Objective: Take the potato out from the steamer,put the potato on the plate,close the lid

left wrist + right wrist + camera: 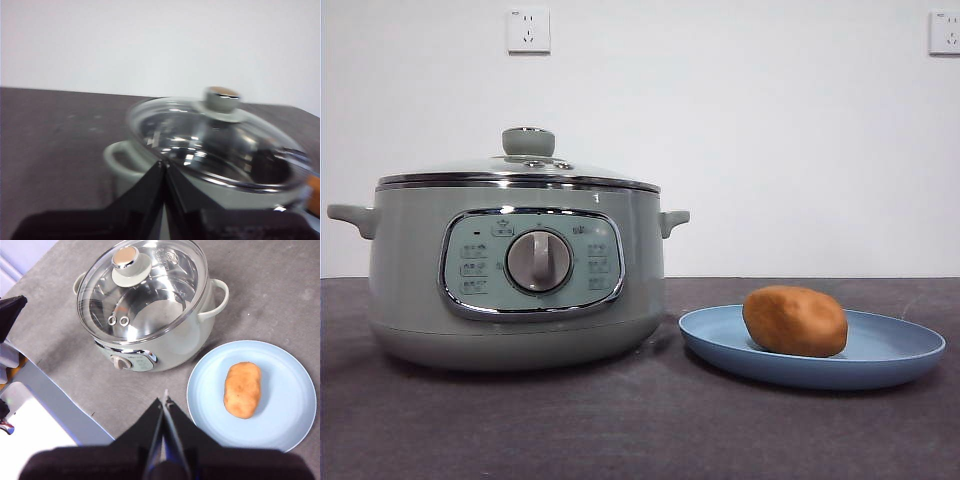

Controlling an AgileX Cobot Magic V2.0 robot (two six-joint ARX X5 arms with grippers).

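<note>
left gripper two matte black wedge-shaped jaws tapering to thin tips, blurry black base, right gripper same black tapered jaws, wide dark base, no markings visible

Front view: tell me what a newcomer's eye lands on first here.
The big sage-green steamer fills the left half of the front view, its glass lid seated on the rim. Right of it, apart from the pot, the orange-brown potato lies on the blue plate. Both wrist views show shut, empty jaws: the left gripper close by the steamer, the right gripper high above the table.
</note>
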